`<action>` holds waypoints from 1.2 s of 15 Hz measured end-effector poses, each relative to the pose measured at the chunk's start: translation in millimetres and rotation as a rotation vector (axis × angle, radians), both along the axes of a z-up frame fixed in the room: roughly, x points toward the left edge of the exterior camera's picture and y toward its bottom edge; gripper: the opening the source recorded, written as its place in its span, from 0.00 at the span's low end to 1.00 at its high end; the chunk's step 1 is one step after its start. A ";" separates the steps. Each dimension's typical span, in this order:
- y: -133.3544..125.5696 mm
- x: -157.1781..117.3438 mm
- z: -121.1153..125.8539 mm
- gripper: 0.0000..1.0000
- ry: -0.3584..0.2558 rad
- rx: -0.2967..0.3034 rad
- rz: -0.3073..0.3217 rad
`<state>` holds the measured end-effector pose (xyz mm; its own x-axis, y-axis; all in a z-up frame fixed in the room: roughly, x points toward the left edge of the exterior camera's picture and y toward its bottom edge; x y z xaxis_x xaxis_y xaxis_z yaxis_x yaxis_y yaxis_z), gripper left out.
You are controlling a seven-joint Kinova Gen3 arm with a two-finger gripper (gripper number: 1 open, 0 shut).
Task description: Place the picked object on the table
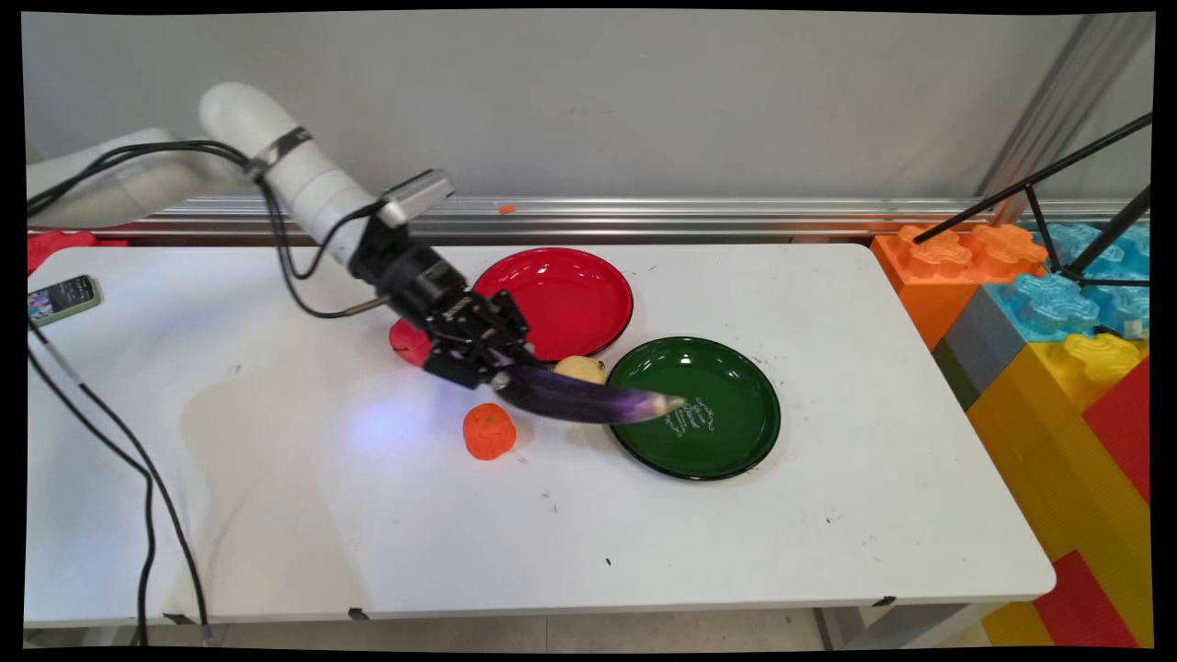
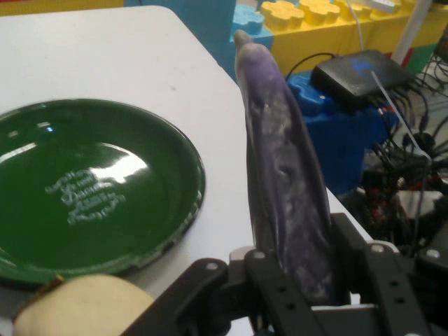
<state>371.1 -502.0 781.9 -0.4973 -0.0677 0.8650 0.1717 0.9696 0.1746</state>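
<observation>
1. White table [image 1: 736, 552] under a grey wall; coloured blocks [image 1: 1057, 313] stand past its far end from the hand.
2. Gripper [image 1: 478, 354] is clamped on the stemless end of a purple eggplant [image 1: 588, 403], which is lifted clear of the table.
3. Eggplant's long axis runs straight out from the fingers [image 2: 280, 294], tip leading; in the hand view it stands up from between them [image 2: 283, 175].
4. Its tip hangs over the near rim of the green plate [image 1: 717, 432], which lies ahead of the hand and slightly to one side.
5. Red plate [image 1: 570, 294] sits beside the hand; a yellow fruit [image 1: 581, 369] is just beside the eggplant, between the plates.
6. Orange fruit [image 1: 488, 430] lies below the grip; a red fruit [image 1: 409, 342] sits behind the hand, partly hidden.
</observation>
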 end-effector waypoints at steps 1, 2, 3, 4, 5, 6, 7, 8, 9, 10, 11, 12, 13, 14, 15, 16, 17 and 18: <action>4.1 7.0 -0.2 0.00 -0.003 0.002 -0.003; 9.1 15.4 -0.6 0.00 -0.007 0.004 -0.008; 14.1 23.7 -1.9 0.00 -0.012 0.007 -0.014; 18.5 30.7 -2.9 0.00 -0.016 0.009 -0.018; 23.6 38.6 -4.7 0.00 -0.022 0.012 -0.025; 28.5 46.2 -6.8 0.00 -0.027 0.015 -0.032; 33.5 52.6 -9.1 0.00 -0.032 0.018 -0.038; 39.0 59.6 -12.1 0.00 -0.039 0.022 -0.046; 44.1 66.0 -15.1 0.00 -0.046 0.026 -0.053; 48.5 71.2 -17.9 0.00 -0.052 0.030 -0.058; 52.9 76.4 -21.3 0.00 -0.059 0.033 -0.064; 56.1 80.3 -24.4 0.00 -0.065 0.035 -0.067; 59.3 84.3 -28.3 0.00 -0.072 0.037 -0.070; 61.5 87.3 -32.2 0.00 -0.079 0.038 -0.070; 63.4 89.6 -36.4 0.00 -0.088 0.039 -0.070; 65.0 91.6 -40.1 0.00 -0.094 0.040 -0.068; 66.4 93.4 -44.7 0.00 -0.103 0.041 -0.066; 67.0 94.2 -47.4 0.00 -0.108 0.041 -0.066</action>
<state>465.3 -435.0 734.5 -0.5923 -0.0660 0.8030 0.2131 0.9483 0.2351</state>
